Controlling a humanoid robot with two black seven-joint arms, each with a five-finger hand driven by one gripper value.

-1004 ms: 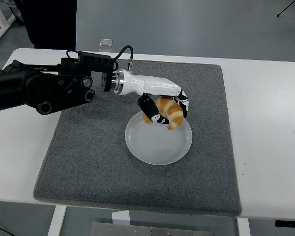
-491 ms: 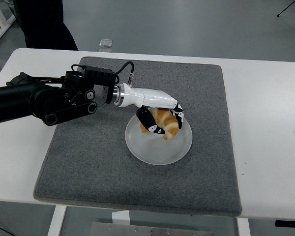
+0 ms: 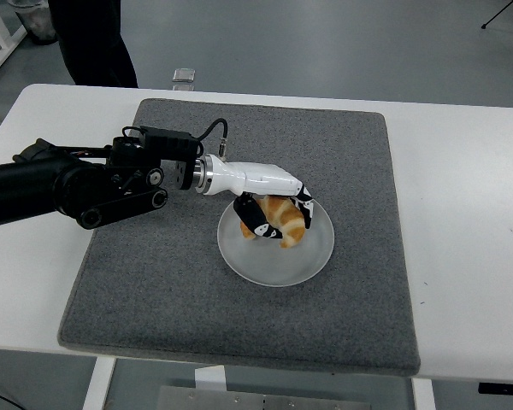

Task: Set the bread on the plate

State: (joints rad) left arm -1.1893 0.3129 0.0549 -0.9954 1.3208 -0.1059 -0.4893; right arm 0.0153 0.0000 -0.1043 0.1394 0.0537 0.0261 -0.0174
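One grey mat (image 3: 154, 290) under the plate (image 3: 312, 256), nothing else on it; a person's dark legs (image 3: 94, 38) stand beyond the table's (image 3: 462, 213) far edge. Bread (image 3: 284, 220) sits low over the plate's far half, contact unclear, partly hidden by fingers. Left hand (image 3: 269, 209) reaches in level from the plate's left, fingers wrapped around the bread.

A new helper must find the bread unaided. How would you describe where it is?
On the white table lies a grey mat with a round white plate on it. The bread, golden-brown, is over that plate, gripped by the left hand.
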